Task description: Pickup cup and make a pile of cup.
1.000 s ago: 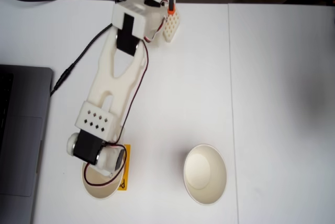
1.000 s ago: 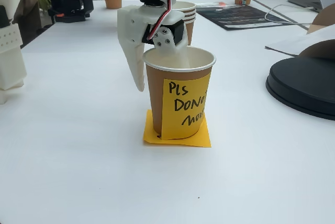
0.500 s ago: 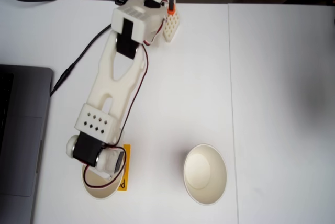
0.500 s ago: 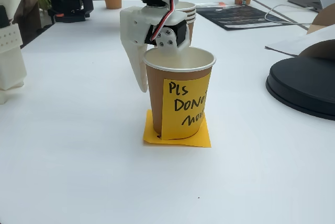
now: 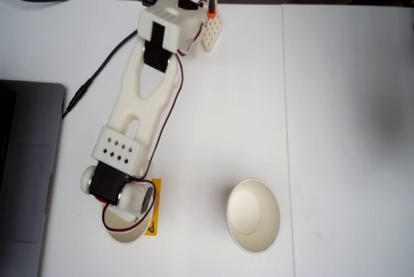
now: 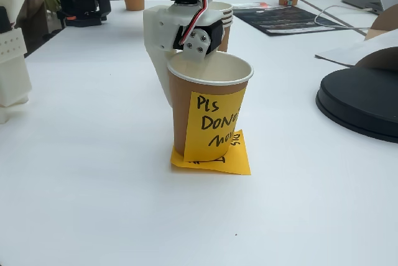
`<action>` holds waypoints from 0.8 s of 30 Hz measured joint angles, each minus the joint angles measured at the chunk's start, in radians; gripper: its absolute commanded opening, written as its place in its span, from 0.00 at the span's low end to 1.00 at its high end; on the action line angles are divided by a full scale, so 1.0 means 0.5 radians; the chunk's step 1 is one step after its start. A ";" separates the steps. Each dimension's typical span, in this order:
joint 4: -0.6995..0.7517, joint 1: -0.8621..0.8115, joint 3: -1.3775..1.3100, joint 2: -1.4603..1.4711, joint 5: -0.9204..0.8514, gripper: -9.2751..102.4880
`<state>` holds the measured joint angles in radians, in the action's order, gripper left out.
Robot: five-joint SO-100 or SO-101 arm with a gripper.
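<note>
The end effector (image 6: 180, 70) was clamped on the back rim of the cup (image 6: 208, 114), one finger (image 6: 163, 70) down the outside wall, the other apparently inside. The cup was tipped a bit, its near edge raised off the flat orange note (image 6: 239, 161) on the bench (image 6: 93, 204), with another orange note stuck on its wall. From above, the cup (image 5: 126, 233) sat mostly under the end effector (image 5: 132, 207), and a plain white cup (image 5: 253, 215) stood well to its right.
</note>
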<state>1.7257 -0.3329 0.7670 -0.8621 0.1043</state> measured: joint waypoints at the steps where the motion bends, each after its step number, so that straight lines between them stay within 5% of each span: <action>1: 0.000 0.000 0.000 0.000 0.000 0.02; 24: 0.000 0.000 0.000 -0.209 -0.012 0.02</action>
<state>1.7257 -0.3329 0.7670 -0.9664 0.0982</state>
